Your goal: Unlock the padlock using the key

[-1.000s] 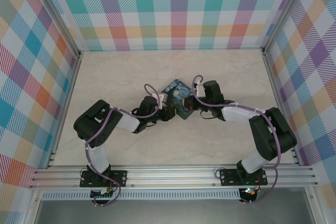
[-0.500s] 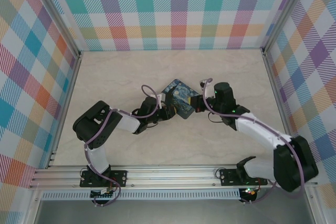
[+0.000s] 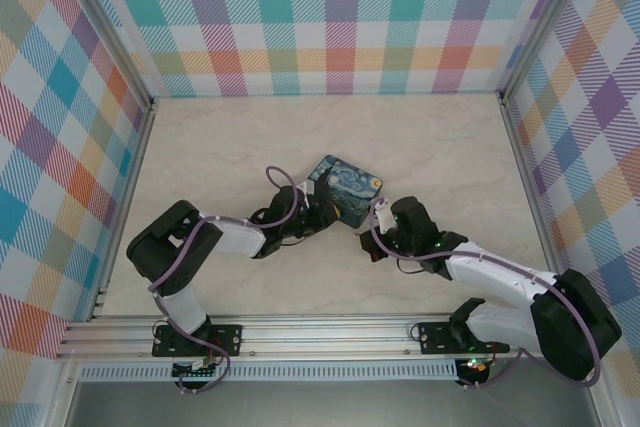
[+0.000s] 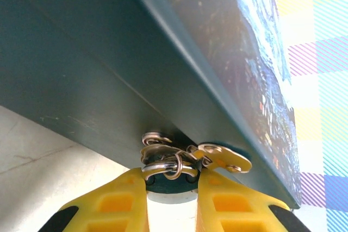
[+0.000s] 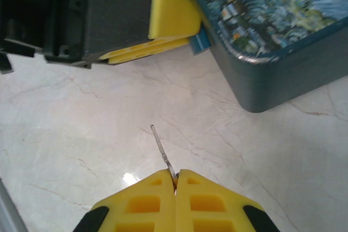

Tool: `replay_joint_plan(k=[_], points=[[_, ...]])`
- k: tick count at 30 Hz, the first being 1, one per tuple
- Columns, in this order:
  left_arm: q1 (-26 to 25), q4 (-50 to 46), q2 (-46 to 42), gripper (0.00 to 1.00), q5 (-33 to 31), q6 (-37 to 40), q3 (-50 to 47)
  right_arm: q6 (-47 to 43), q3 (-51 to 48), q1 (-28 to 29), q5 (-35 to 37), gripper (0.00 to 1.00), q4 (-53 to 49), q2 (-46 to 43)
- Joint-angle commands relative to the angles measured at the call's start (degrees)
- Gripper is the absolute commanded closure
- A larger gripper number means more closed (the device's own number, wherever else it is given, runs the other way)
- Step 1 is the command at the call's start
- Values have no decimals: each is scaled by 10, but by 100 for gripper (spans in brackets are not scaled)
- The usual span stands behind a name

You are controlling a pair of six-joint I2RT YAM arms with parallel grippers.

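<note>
On my overhead feed the painted box (image 3: 347,185) sits near the middle of the marble-look table (image 3: 220,147), turned at an angle. Both arms reach in toward its near side. The left gripper (image 3: 318,215) is right against the box's near left edge, and the right gripper (image 3: 372,242) hangs a little nearer to me, just off the near corner and not touching it.

The left wrist camera looks up along the box's dark teal side wall. The padlock (image 4: 168,164) hangs there at the lower edge as a cluster of silvery loops, with a brass-coloured tab (image 4: 223,158) just to its right. The left pincer is narrow, with one yellow finger (image 4: 128,199) on each side of the padlock, closed in against its metal loops. I can make out only a sliver of the dark body between the fingers.

From the right wrist camera, the right pincer (image 5: 175,173) is fully closed, its two yellow tips pressed together on the key (image 5: 163,153). The key is a thin silvery sliver that sticks out ahead and slightly to the left, over bare table. Its tip is well short of the box and the left gripper's yellow fingers (image 5: 168,14), which I see at the top of that view beside the box's corner.
</note>
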Motion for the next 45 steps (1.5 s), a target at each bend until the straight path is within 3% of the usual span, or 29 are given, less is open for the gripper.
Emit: replay_joint_plan(k=[1,15,35,45], points=[[-16,-3,-24,82,-4,-30,10,-20,0,5,22,95,35,19],[-42,-7,-19,84,-26,-102,27,-20,-7,22,64,95,105,92],[-52,0,-18,86,-43,-113,26,-2,1,25,113,95,159,130],[-51,2,-19,87,-46,-118,23,7,3,25,104,95,181,142]])
